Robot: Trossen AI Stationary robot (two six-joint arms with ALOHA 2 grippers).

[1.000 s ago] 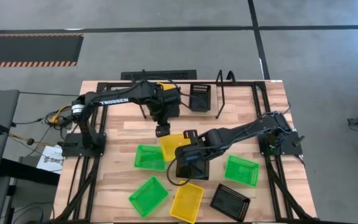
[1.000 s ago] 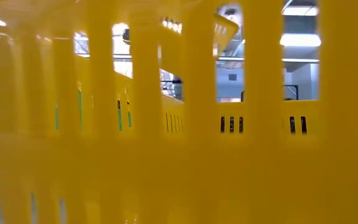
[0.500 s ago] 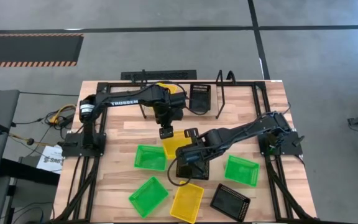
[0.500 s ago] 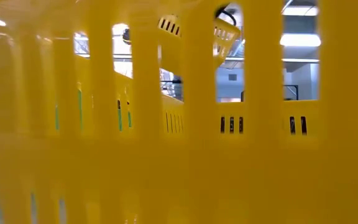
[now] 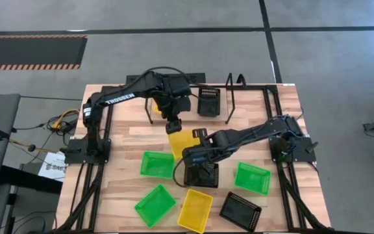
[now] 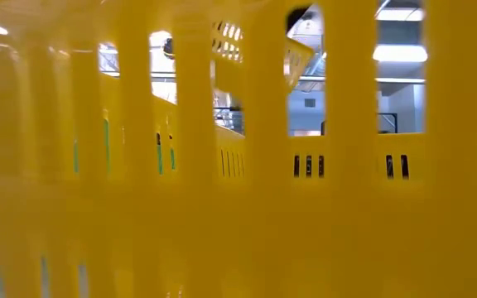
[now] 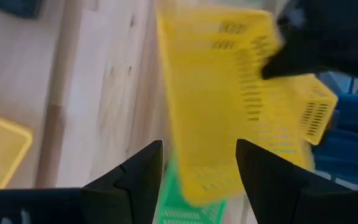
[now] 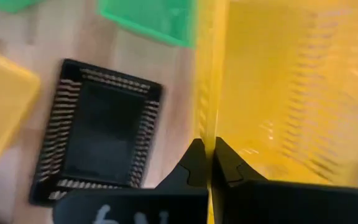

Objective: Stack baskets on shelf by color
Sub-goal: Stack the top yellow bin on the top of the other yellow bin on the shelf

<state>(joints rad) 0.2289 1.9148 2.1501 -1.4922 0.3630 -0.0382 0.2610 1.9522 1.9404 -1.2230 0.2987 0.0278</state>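
A yellow basket (image 5: 182,142) hangs tilted above the middle of the table (image 5: 128,133), pinched at its rim by the right gripper (image 8: 205,163), whose fingers are closed tight on the yellow wall. Right under that gripper a black basket (image 5: 202,174) lies flat on the wood. Around it lie three green baskets, one (image 5: 156,164) just left of the lifted yellow one, one (image 5: 154,205) near the front edge and one (image 5: 252,177) to the right, along with a second yellow basket (image 5: 195,210) and a second black basket (image 5: 240,210) at the front. At the back of the table stands the black wire shelf (image 5: 232,97), with a third black basket (image 5: 208,102) resting on it; a yellow basket there is partly hidden by the left arm. That arm bears the white word "TROSSEN" (image 5: 120,99). The left gripper (image 7: 196,167) hovers above the lifted yellow basket with its fingers spread apart and holding nothing. The low view is filled by the slotted wall of a yellow basket (image 6: 247,215) close to the lens.
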